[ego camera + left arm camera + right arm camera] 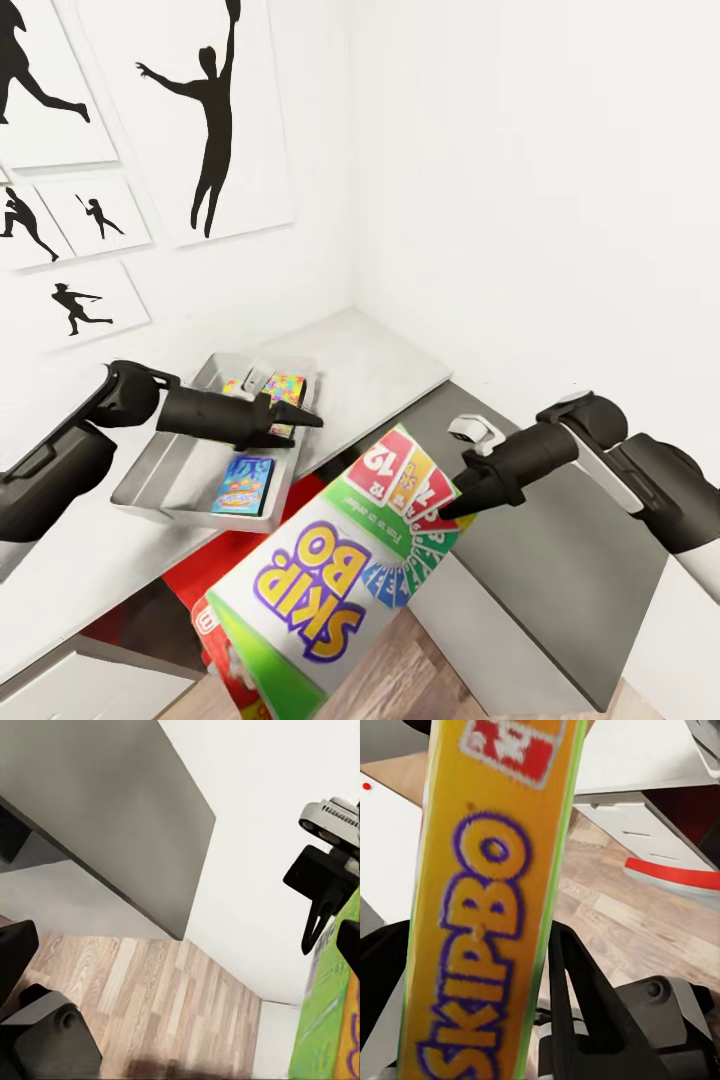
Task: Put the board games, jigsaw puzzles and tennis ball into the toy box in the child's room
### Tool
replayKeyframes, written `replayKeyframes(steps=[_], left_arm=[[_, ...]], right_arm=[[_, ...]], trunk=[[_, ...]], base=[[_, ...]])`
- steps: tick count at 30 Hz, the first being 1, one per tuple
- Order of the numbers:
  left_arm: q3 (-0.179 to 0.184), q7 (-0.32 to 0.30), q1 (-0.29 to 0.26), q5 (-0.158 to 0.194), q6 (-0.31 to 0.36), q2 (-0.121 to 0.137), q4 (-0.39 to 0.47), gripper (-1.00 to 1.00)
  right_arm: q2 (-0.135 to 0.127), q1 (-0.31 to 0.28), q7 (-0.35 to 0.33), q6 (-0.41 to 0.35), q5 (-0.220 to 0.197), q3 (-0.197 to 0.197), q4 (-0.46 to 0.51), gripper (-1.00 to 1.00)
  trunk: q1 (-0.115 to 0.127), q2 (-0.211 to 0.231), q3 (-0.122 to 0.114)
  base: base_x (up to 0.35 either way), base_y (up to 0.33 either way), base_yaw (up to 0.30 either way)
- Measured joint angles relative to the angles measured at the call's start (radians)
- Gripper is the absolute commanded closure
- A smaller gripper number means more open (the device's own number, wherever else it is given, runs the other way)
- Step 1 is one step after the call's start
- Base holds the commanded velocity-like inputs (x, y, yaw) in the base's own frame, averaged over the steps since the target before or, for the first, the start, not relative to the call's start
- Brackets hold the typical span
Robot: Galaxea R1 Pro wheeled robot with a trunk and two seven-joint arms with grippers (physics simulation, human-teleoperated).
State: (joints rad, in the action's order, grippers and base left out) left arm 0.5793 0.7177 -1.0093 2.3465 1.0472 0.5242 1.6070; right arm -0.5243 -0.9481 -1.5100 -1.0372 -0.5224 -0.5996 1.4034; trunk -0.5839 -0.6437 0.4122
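Head view, toy box [180, 470] holding jigsaw puzzles [284, 390], blue box [243, 485]

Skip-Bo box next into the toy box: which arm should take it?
Right. Its hand already grips the Skip-Bo box; the left hand hovers empty above the toy box.

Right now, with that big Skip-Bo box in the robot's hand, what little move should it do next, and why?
Probably swing the right gripper left toward the toy box. It is pinching one end of the board game, which hangs low over the floor in front of the table, not over the bin. The left gripper hovers over the bin, so it may need to pull back first.
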Motion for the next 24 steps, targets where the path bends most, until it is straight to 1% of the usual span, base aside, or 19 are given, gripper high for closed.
replayKeyframes(steps=[3, 6, 7, 9, 11, 12, 13, 14, 17, 18, 19, 20, 21, 24], left_arm=[[0.063, -0.012, -0.007, 0.001, 0.0, -0.004, 0.0, -1.0], [0.125, -0.037, -0.025, 0.001, 0.0, -0.005, 0.0, -1.0], [0.126, -0.037, -0.025, 0.001, 0.0, -0.005, 0.0, -1.0], [0.16, -0.057, -0.033, 0.001, 0.0, -0.006, 0.0, -1.0], [0.186, -0.074, -0.039, 0.001, 0.0, -0.006, 0.0, -1.0], [0.186, -0.075, -0.039, 0.001, 0.0, -0.006, 0.0, -1.0], [0.202, -0.086, -0.043, -0.005, 0.0, -0.005, 0.0, -1.0], [0.202, -0.086, -0.043, -0.003, 0.0, -0.005, 0.0, -1.0], [0.215, -0.097, -0.049, -0.045, 0.0, 0.0, -0.001, -1.0], [0.219, -0.1, -0.051, -0.052, 0.0, 0.001, -0.009, -1.0], [0.221, -0.103, -0.053, -0.054, 0.0, 0.002, -0.021, -1.0], [0.224, -0.105, -0.055, -0.058, 0.0, 0.004, -0.025, -1.0], [0.224, -0.104, -0.055, -0.056, 0.0, 0.004, -0.022, -1.0], [0.227, -0.112, -0.065, -0.059, 0.0, 0.01, -0.031, -1.0]], right_arm=[[0.003, 0.001, -0.002, 0.0, 0.002, -0.003, -0.001, 1.0], [0.007, 0.001, -0.003, 0.0, 0.005, -0.003, -0.005, 1.0], [0.007, 0.001, -0.003, 0.0, 0.005, -0.003, -0.005, 1.0], [0.011, -0.002, -0.002, 0.0, 0.006, -0.002, -0.013, 1.0], [0.018, -0.004, 0.0, 0.0, 0.008, -0.001, -0.029, 1.0], [0.018, -0.004, 0.0, 0.0, 0.007, -0.001, -0.03, 1.0], [0.031, -0.007, 0.003, 0.0, 0.009, 0.0, -0.049, 1.0], [0.032, -0.007, 0.003, 0.0, 0.007, 0.0, -0.05, 1.0], [0.057, -0.008, 0.006, 0.0, 0.006, 0.002, -0.078, 1.0], [0.066, -0.009, 0.007, 0.0, 0.01, 0.003, -0.088, 1.0], [0.074, -0.009, 0.007, 0.0, 0.02, 0.005, -0.101, 1.0], [0.083, -0.01, -0.009, 0.0, 0.037, 0.007, -0.114, 1.0], [0.083, -0.01, -0.014, 0.0, 0.038, 0.007, -0.115, 1.0], [0.111, -0.015, -0.059, 0.005, 0.085, 0.011, -0.156, 1.0]], trunk=[[0.0, 0.0, 0.0], [0.0, 0.0, 0.0], [0.0, 0.0, 0.0], [0.0, 0.0, 0.0], [0.0, 0.0, 0.0], [0.0, 0.0, 0.0], [0.0, 0.0, 0.0], [0.0, 0.0, 0.0], [0.0, 0.0, 0.0], [0.0, 0.0, 0.0], [0.0, 0.0, 0.0], [0.0, 0.0, 0.0], [0.0, 0.0, 0.0], [0.0, 0.0, 0.0]], base=[[0.0, 0.0, 0.0], [0.0, 0.0, 0.0], [0.0, 0.0, 0.0], [0.0, 0.0, 0.0], [0.0, 0.0, 0.0], [0.0, 0.0, 0.0], [0.0, 0.0, 0.0], [0.0, 0.0, 0.0], [0.0, 0.0, 0.0], [0.0, 0.0, 0.0], [0.0, 0.0, 0.0], [0.0, 0.0, 0.0], [0.0, 0.0, 0.0], [0.0, 0.0, 0.0]])
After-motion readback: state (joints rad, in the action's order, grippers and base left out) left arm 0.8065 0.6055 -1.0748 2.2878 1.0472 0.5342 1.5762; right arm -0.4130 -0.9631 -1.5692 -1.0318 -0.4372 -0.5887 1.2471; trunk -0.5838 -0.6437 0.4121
